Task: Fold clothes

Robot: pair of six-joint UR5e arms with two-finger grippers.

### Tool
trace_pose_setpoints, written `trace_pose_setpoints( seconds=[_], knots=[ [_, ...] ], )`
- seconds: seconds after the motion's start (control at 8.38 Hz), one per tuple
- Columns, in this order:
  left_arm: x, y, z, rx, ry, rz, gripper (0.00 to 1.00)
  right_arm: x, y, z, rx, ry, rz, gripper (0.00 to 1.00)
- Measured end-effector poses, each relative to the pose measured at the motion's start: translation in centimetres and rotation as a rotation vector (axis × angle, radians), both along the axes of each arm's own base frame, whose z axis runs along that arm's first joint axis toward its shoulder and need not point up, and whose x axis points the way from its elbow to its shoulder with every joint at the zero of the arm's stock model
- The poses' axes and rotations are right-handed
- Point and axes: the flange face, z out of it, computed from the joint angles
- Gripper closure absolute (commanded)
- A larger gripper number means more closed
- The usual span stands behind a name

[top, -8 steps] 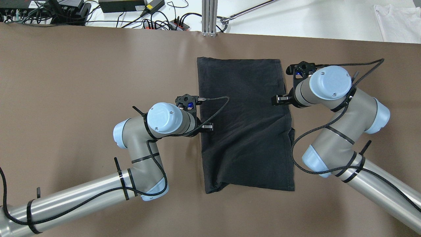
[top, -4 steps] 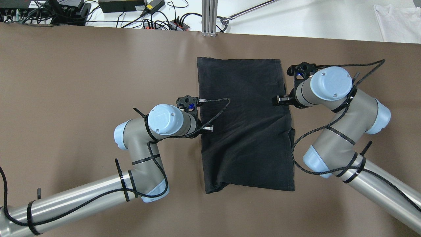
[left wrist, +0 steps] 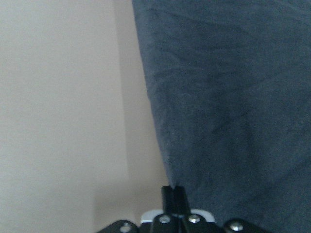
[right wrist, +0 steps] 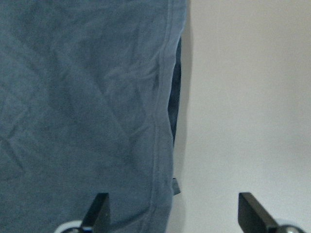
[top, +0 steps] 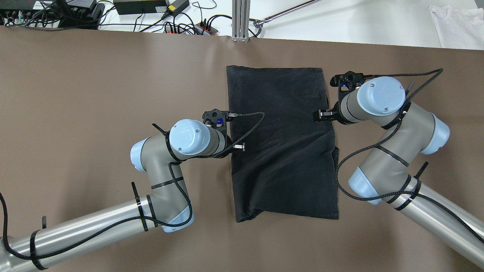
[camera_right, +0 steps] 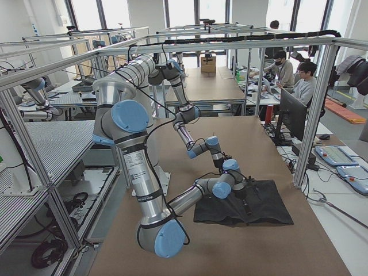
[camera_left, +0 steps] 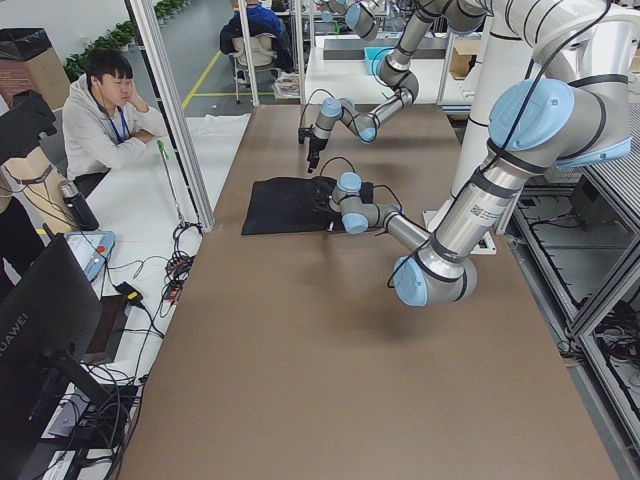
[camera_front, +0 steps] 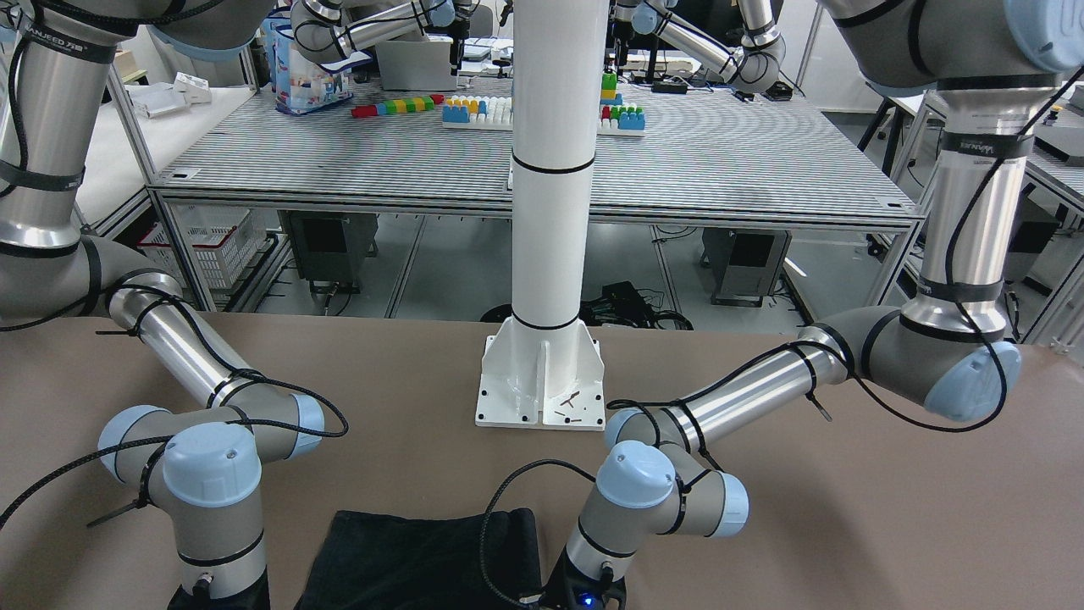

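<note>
Brown table [top: 94,75], white pillar [camera_front: 552,212], aluminium framing [camera_right: 315,115]

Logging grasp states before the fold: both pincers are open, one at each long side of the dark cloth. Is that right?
Not quite. Only the right pincer is open, jaws wide apart over one edge of the dark cloth. The left pincer is shut on the opposite edge, as the left wrist view shows. Each does sit at one long side.
</note>
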Motion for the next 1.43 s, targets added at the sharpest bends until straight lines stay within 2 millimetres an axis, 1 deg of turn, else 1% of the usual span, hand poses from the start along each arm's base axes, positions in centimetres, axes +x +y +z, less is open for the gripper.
trace_pose_setpoints(
  seconds=[0.24, 0.48, 0.72, 0.95, 1.07, 1.19, 1.31, 1.43],
  knots=[
    [-4.0, 0.8, 3.8, 0.035, -0.027, 0.014, 1.0, -0.1, 0.1, -0.1, 0.001, -0.001, -0.002, 0.06],
    [-6.9, 1.1, 7.0, 0.036, -0.05, 0.015, 1.0, -0.4, 0.2, -0.2, 0.002, -0.004, -0.004, 0.06],
    [-9.7, 1.9, 9.6, 0.038, -0.068, 0.012, 1.0, -0.5, 0.4, -0.5, 0.003, -0.011, -0.003, 0.06],
    [-12.2, 3.3, 11.6, 0.039, -0.078, 0.012, 1.0, -0.7, 0.8, -1.0, 0.01, -0.018, -0.008, 0.06],
    [-13.0, 3.8, 12.1, 0.038, -0.081, 0.012, 0.12, -0.9, 1.1, -1.4, 0.014, -0.023, -0.013, 0.06],
    [-13.4, 4.0, 12.3, 0.039, -0.081, 0.011, 0.0, -1.3, 1.5, -1.7, 0.015, -0.031, -0.016, 0.06],
    [-13.7, 4.1, 12.4, 0.041, -0.08, 0.007, 0.0, -1.7, 1.9, -2.2, 0.012, -0.043, -0.015, 0.06],
    [-14.3, 4.1, 11.8, 0.047, -0.071, -0.002, 0.0, -2.1, 2.4, -2.8, 0.005, -0.059, -0.011, 0.06]
  ],
)
